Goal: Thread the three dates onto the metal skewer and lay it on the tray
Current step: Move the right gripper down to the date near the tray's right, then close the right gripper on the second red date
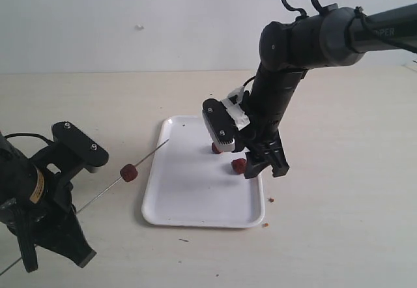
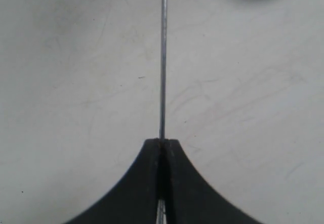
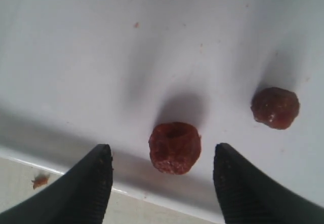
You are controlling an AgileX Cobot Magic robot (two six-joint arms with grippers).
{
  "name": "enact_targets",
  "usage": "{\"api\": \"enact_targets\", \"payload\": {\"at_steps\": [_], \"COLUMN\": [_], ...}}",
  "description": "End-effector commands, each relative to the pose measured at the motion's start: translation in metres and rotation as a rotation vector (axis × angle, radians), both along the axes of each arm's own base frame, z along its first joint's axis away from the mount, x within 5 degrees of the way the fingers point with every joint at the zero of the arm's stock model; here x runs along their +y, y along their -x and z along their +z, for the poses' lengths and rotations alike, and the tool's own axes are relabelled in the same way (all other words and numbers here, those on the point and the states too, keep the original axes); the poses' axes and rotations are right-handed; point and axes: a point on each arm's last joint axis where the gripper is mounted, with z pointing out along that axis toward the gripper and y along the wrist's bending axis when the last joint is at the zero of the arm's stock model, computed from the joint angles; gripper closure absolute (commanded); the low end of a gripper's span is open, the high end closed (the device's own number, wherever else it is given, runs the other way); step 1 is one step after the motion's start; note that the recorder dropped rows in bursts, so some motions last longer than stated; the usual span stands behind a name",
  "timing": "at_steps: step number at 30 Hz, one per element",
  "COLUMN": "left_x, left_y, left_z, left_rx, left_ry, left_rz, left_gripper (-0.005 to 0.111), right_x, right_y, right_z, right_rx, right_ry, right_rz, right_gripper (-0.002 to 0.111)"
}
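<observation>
My left gripper [image 1: 70,215] is shut on the thin metal skewer [image 1: 146,156], which slants up towards the white tray [image 1: 195,203]. One dark red date [image 1: 129,172] sits threaded on the rod, left of the tray. In the left wrist view the closed jaws [image 2: 162,142] pinch the skewer [image 2: 162,57]. My right gripper [image 1: 266,171] hangs open over the tray's right side. In the right wrist view a date [image 3: 174,147] with a hole in its top lies on the tray between the open fingertips [image 3: 101,168], untouched. A third date [image 3: 275,107] lies a little further off.
The tray's low rim [image 3: 61,148] runs just beside the right fingers, with beige table beyond it. Small reddish crumbs [image 1: 271,200] lie on the table off the tray's right corner. A pale wall stands behind the table.
</observation>
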Motion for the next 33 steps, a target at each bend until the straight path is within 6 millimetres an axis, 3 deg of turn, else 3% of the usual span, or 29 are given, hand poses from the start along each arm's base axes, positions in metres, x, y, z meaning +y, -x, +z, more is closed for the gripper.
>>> {"api": "enact_targets", "payload": {"at_steps": [1,9,20,33], "left_x": [0.000,0.000,0.000,0.000], "left_y": [0.001,0.001,0.001,0.001], "left_z": [-0.001,-0.001,0.000,0.000], "left_rx": [0.003,0.004,0.002,0.002], "left_ry": [0.011,0.012,0.015,0.015], "left_rz": [0.016,0.018,0.017,0.017], "left_gripper": [0.107,0.107,0.107,0.107], "right_x": [-0.003,-0.003,-0.003,-0.006], "right_y": [-0.003,-0.005,-0.007,-0.007], "right_z": [-0.007,-0.008,-0.030,-0.030], "right_rx": [-0.005,-0.026,-0.003,-0.015], "right_ry": [0.014,0.013,0.027,0.065], "right_rz": [0.008,0.007,0.006,0.032], "right_gripper": [0.050,0.050,0.050,0.061]}}
